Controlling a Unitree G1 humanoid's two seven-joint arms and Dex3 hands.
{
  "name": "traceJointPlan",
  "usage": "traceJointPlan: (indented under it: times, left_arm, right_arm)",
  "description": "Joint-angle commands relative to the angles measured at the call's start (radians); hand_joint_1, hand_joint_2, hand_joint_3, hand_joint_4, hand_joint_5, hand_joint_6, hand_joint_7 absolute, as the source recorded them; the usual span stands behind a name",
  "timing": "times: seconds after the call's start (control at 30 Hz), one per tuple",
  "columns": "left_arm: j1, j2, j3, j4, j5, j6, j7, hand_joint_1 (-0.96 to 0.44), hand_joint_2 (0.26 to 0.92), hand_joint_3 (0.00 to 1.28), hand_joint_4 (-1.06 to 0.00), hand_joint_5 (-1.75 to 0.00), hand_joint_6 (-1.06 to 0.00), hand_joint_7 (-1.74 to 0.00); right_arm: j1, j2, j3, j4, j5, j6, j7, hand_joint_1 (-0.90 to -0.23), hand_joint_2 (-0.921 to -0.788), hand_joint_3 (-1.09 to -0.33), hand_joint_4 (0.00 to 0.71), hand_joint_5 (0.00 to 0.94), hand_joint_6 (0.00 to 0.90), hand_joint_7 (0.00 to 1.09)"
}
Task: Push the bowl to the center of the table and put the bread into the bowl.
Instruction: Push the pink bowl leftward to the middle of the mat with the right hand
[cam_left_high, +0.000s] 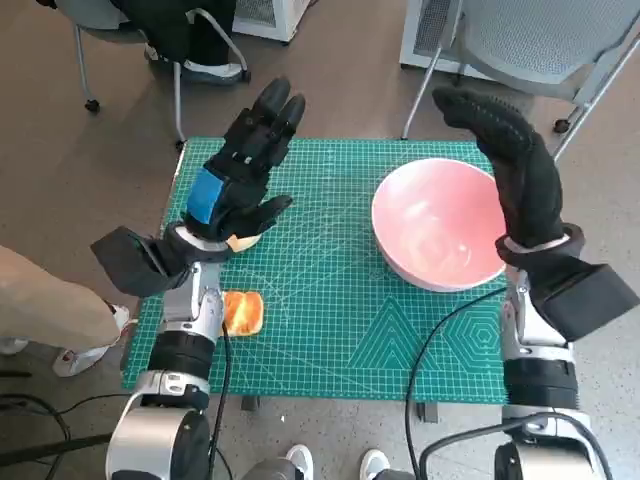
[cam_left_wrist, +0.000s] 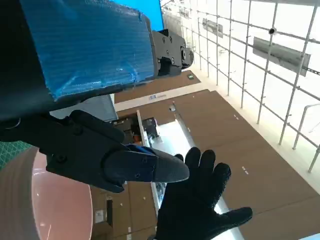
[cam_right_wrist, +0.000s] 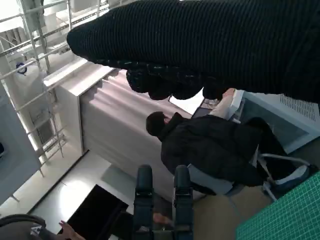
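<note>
**Hands Up, Bowl Still at the Side**

Near the left front corner of the tabletop (cam_left_high: 330, 330) lies the bread (cam_left_high: 243, 312), tucked just beside the left forearm. The left hand (cam_left_high: 240, 180) is lifted above it with fingers spread wide, holding nothing, so it looks ready to come down for the bread later. Over by the right edge sits the pink bowl (cam_left_high: 437, 222), not in the middle yet. The right hand (cam_left_high: 515, 165) is raised by the bowl's outer rim, fingers apart and empty, likely placed there to push the bowl toward the middle.
</note>
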Motion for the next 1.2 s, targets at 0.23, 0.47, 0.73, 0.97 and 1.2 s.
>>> traceJointPlan:
  times: [0.23,0.47,0.73,0.97,1.2]
  left_arm:
    - [0.005,0.002,-0.001,-0.003,0.005,-0.009,0.005,-0.66,0.921,0.25,-0.02,0.0,-0.13,-0.04]
    - [0.008,0.003,-0.001,-0.005,0.006,-0.008,0.007,-0.66,0.921,0.25,-0.02,0.0,-0.14,-0.04]
    - [0.01,0.005,0.002,0.005,0.005,-0.013,0.004,-0.66,0.921,0.25,-0.03,-0.01,-0.14,-0.04]
    - [0.013,0.008,0.006,0.006,0.0,-0.01,-0.004,-0.67,0.921,0.24,-0.03,-0.01,-0.15,-0.04]
    - [0.015,0.011,0.012,0.013,-0.008,-0.01,-0.016,-0.67,0.921,0.24,-0.03,-0.01,-0.15,-0.04]
  right_arm:
    - [0.015,-0.002,0.001,0.005,0.008,0.015,0.009,-0.692,-0.921,-0.802,0.131,0.001,-0.001,0.38]
    - [0.016,-0.01,-0.008,0.013,0.012,0.018,0.008,-0.7,-0.921,-0.801,0.132,0.001,-0.001,0.38]
    - [-0.001,-0.046,-0.051,0.093,0.04,0.001,0.024,-0.706,-0.921,-0.79,0.136,0.003,0.0,0.39]
    - [-0.037,-0.097,-0.104,0.242,0.048,-0.022,0.012,-0.718,-0.921,-0.785,0.138,0.003,0.0,0.39]
    - [-0.084,-0.133,-0.146,0.417,0.031,-0.032,-0.044,-0.709,-0.921,-0.802,0.135,0.001,0.0,0.39]
